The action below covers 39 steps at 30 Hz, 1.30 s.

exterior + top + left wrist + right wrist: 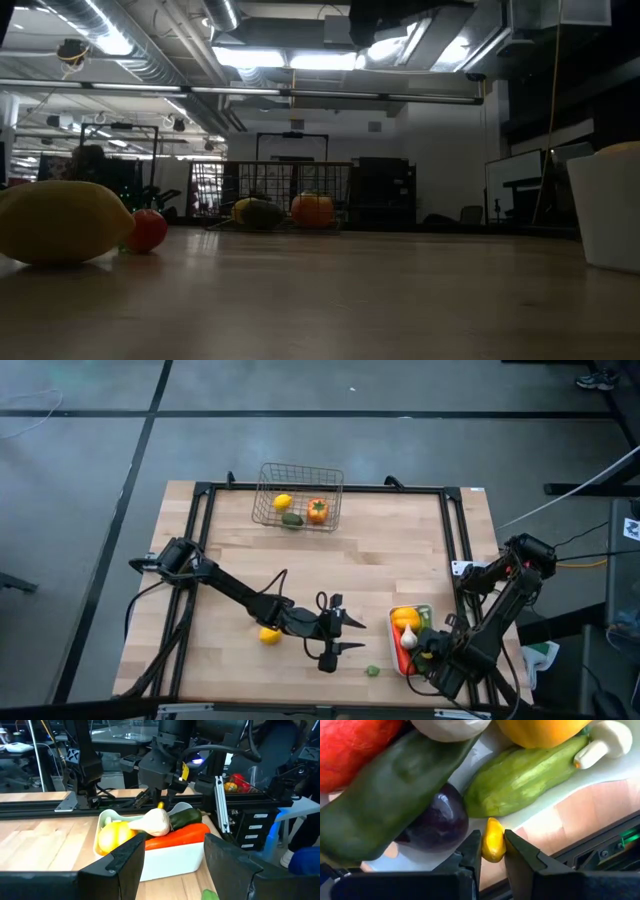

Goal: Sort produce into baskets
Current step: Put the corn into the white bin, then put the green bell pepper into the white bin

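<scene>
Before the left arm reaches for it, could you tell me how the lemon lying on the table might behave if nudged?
The lemon looks smooth and rounded, so it would probably roll on the bare wooden table. Its tapered ends suggest a wobbling path. As toy produce, it is likely light and stiff.

Your two arms (pixel 240 595) are dark and slim-linked — black cables loop off them — ending in flat, matte black fingers (pixel 125 865).

- Robotics lab / industrial space: exposed ceiling ducts (pixel 150 60), strip lights (pixel 300 58)
- Concrete floor (pixel 80 480), wooden bench (pixel 380 560) w/ black frame (pixel 205 510)
</scene>
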### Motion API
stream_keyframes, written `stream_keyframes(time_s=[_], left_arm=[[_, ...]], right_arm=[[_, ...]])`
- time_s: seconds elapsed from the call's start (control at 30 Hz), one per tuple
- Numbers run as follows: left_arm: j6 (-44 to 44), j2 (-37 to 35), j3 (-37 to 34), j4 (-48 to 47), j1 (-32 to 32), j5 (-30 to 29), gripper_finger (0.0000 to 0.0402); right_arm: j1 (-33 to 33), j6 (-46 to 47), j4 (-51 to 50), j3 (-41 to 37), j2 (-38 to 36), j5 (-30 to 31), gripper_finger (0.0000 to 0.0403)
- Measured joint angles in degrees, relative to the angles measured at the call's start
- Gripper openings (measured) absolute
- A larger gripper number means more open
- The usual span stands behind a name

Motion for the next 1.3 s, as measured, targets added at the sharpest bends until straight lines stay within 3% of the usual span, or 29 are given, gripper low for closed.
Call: stream_keyframes(time_s=[0.13,0.53,0.77,0.97,1.13,1.3], left_arm=[[0.02,0.0,-0.01,0.0,0.0,-0.02,0.02],[-0.14,-0.19,-0.01,-0.01,1.62,-0.04,0.02],[1.52,-0.24,-0.01,0.07,2.11,-0.02,0.02],[3.21,-2.19,-0.07,-0.21,3.53,-0.04,0.02],[5.38,-5.1,-0.07,-1.61,4.2,-0.04,0.02],[7.76,-10.72,-0.07,-8.95,4.27,0.02,0.02]], right_arm=[[0.0,-0.02,0.65,0.0,0.0,0.0,0.0077],[0.0,-0.15,0.85,0.12,0.0,-4.85,0.0163],[-0.02,-0.09,0.15,1.35,-0.17,-6.54,0.017],[-0.02,0.2,-5.33,10.0,-0.22,-6.26,0.017],[-0.01,2.23,-6.97,19.23,-0.24,-0.71,0.017],[0.0,2.03,-0.98,26.63,-0.24,10.27,0.017]])
